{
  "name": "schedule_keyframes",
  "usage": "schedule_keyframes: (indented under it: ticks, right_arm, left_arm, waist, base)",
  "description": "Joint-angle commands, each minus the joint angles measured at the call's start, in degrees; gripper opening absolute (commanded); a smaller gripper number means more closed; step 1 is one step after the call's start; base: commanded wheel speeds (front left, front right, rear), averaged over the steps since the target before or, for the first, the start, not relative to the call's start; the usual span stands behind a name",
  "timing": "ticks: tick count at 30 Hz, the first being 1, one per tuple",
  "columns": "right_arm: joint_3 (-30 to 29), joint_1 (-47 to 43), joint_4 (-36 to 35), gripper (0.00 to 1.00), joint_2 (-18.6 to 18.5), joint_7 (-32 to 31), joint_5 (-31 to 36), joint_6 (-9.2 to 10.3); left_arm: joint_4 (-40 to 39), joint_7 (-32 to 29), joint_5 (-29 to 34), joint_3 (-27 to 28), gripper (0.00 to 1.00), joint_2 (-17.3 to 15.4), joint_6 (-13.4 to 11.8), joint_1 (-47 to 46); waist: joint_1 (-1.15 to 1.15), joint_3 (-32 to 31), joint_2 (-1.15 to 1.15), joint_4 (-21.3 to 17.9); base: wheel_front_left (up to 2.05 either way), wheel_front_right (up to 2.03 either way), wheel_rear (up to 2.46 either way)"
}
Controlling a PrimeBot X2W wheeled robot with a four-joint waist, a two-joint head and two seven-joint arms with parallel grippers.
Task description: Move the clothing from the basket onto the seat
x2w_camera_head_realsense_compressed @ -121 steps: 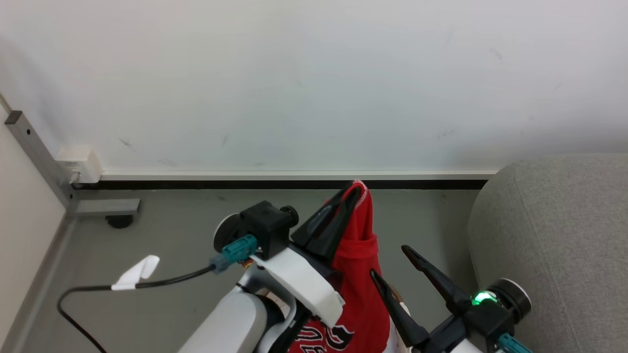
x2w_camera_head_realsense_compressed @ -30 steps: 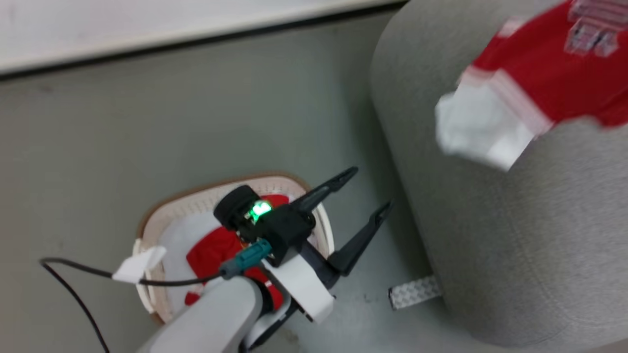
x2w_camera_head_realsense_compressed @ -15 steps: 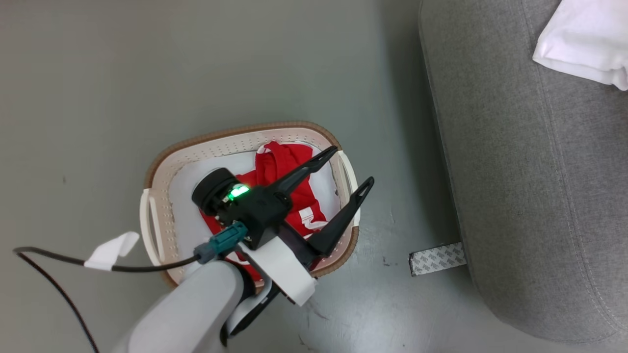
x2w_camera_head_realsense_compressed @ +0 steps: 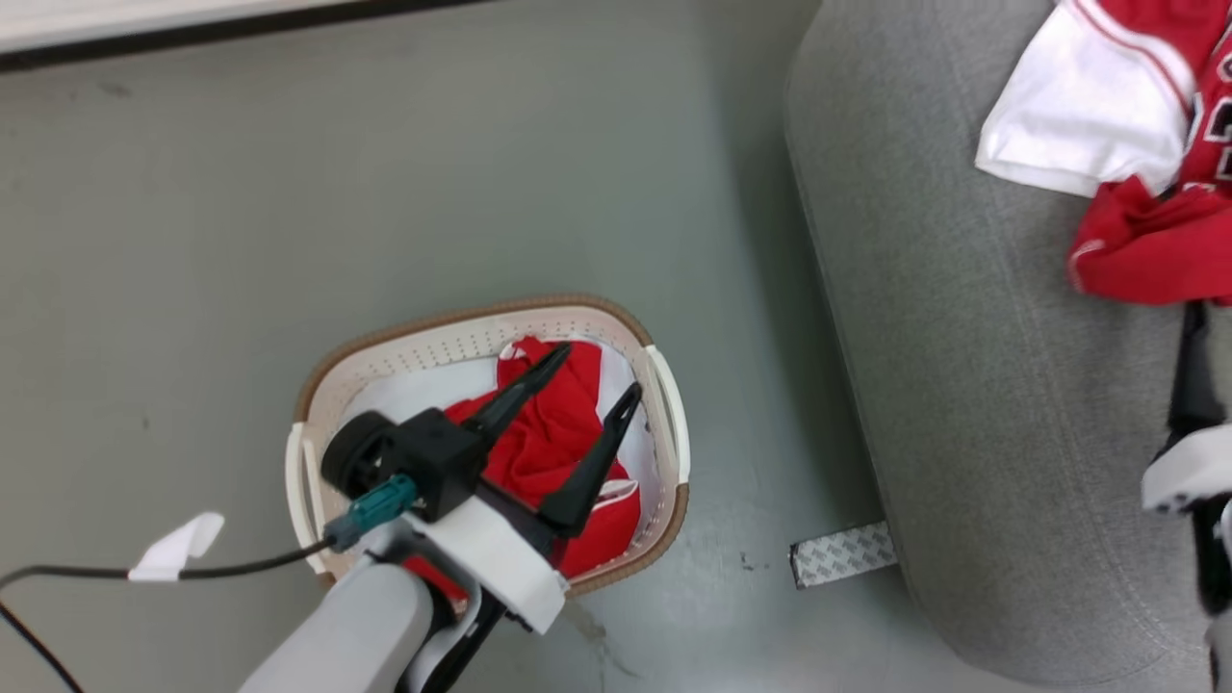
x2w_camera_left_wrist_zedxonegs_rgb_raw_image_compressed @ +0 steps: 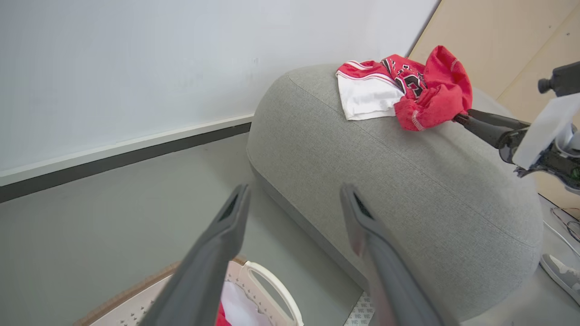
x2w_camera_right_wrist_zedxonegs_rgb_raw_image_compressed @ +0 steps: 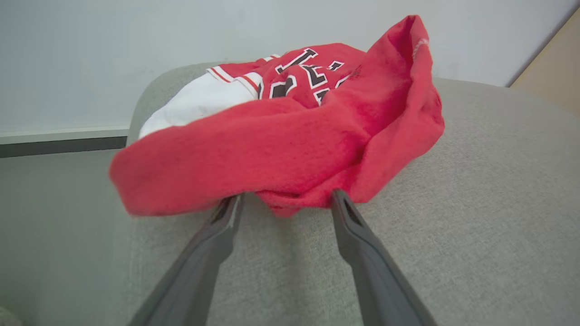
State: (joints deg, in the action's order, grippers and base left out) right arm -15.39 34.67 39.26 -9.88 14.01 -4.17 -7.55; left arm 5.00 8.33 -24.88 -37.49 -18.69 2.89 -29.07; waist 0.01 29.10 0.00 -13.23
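At lower left of the head view, left gripper [x2w_camera_head_realsense_compressed: 595,373] spread wide and empty, poised directly above red clothing [x2w_camera_head_realsense_compressed: 534,452] heaped in the basket [x2w_camera_head_realsense_compressed: 404,332], fingers pointing toward upper right. Long axis of that clothing roughly across those fingers, top to lower right. Likely next: a straight drop and pinch by this nearer arm. Across grey floor [x2w_camera_head_realsense_compressed: 289,192], at right, the seat [x2w_camera_head_realsense_compressed: 962,385] carrying the jersey [x2w_camera_head_realsense_compressed: 1078,115] and a red piece [x2w_camera_head_realsense_compressed: 1145,250]; right gripper [x2w_camera_right_wrist_zedxonegs_rgb_raw_image_compressed: 285,198] parted wide at that piece's edge, clamping nothing.
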Motion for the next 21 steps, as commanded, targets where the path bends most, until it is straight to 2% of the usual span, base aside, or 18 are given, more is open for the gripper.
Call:
schedule_keyframes:
  ticks: [1, 8, 13, 21]
  right_arm:
    - [1.23, -3.31, -1.54, 1.0, 0.57, 0.83, -0.94, 0.12]
    - [3.67, -13.35, -12.51, 1.0, 3.95, 1.17, -0.4, 0.12]
    - [5.67, -20.15, -20.55, 1.0, 5.76, 1.2, 0.76, 0.12]
    - [10.26, -26.58, -25.74, 1.0, 6.54, 1.21, 0.89, 0.12]
  left_arm:
    - [0.9, 1.09, -0.62, 0.54, 1.0, -0.58, -0.54, 1.71]
    - [4.24, 4.61, -1.85, 2.11, 1.0, -0.98, -1.96, 5.71]
    - [6.22, 6.36, -2.78, 3.59, 1.0, 0.6, -2.88, 9.16]
    - [6.2, 6.8, -2.67, 8.08, 1.0, 3.66, -4.46, 14.76]
  waist:
    - [-0.01, -2.09, 0.0, -0.3]
    - [-0.01, -6.67, 0.0, -0.03]
    - [-0.01, -11.86, 0.0, 1.12]
    - [-0.01, -18.62, 0.0, 4.69]
  base:
    - [0.0, 0.0, 0.0]
    - [0.0, 0.0, 0.0]
    - [0.0, 0.0, 0.0]
    - [0.0, 0.0, 0.0]
